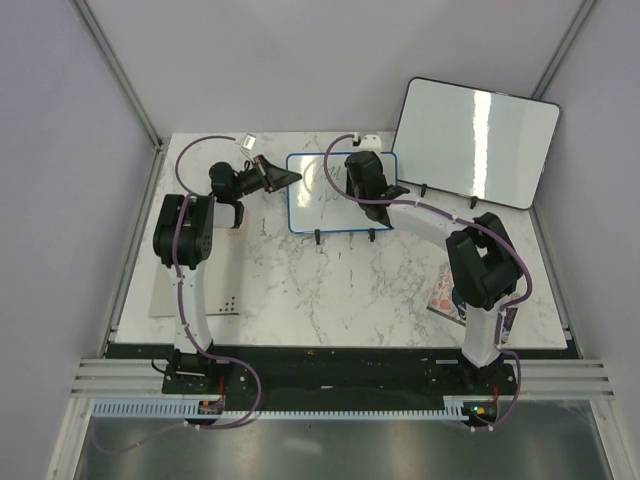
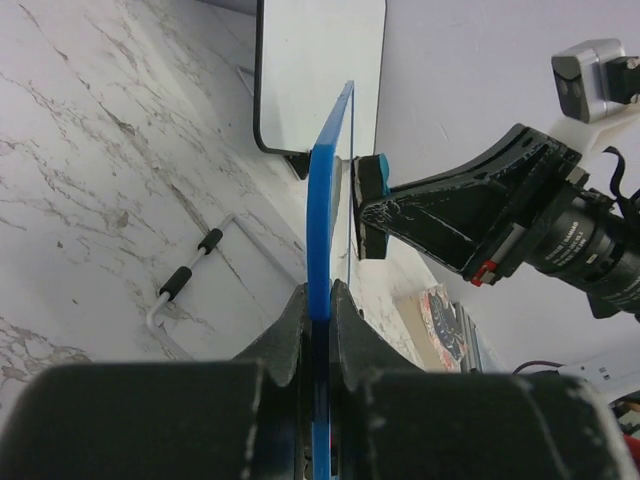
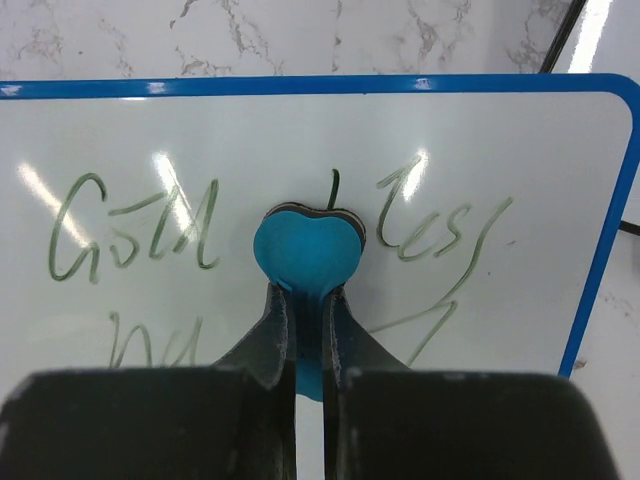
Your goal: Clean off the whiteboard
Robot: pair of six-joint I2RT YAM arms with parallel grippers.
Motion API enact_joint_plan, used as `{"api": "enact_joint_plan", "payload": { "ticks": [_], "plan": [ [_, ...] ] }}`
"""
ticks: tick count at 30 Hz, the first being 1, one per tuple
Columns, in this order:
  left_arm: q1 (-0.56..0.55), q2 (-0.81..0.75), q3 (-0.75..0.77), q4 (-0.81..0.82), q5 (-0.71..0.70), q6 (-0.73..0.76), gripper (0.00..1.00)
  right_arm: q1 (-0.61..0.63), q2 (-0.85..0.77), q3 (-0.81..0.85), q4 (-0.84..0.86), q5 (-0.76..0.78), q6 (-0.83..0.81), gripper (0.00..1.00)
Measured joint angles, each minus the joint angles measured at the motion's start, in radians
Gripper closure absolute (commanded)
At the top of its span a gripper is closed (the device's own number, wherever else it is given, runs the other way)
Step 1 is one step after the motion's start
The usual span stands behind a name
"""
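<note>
Whiteboard [image 1: 325, 205], standing mid-back on the tabletop [image 1: 330, 290], is judged light, stiff and slick. Its blue left edge is clamped by the left hand [image 1: 292, 178], while a heart-shaped eraser [image 3: 305, 250] is pinched against its face by the right hand [image 3: 308, 300].

A robot lab cell: plain white partition walls [image 1: 300, 60], marble-patterned table [image 1: 330, 295], aluminium mounting rail [image 1: 110, 378] with cable duct [image 1: 330, 408].

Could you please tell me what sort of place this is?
Likely a robot lab test cell: a marble-patterned table walled by plain grey panels, with left arm and right arm bolted at its near edge.
</note>
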Motion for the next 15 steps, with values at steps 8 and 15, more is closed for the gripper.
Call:
{"api": "enact_joint_plan", "payload": {
  "ticks": [8,15],
  "plan": [
    [0.002,0.002,-0.014,0.013,-0.004,-0.019,0.98,0.015,0.031,-0.034,0.095,0.033,-0.052,1.00],
    [0.006,0.002,-0.037,0.023,-0.011,-0.020,0.98,0.115,0.080,-0.003,0.151,0.045,-0.076,1.00]
  ]
}}
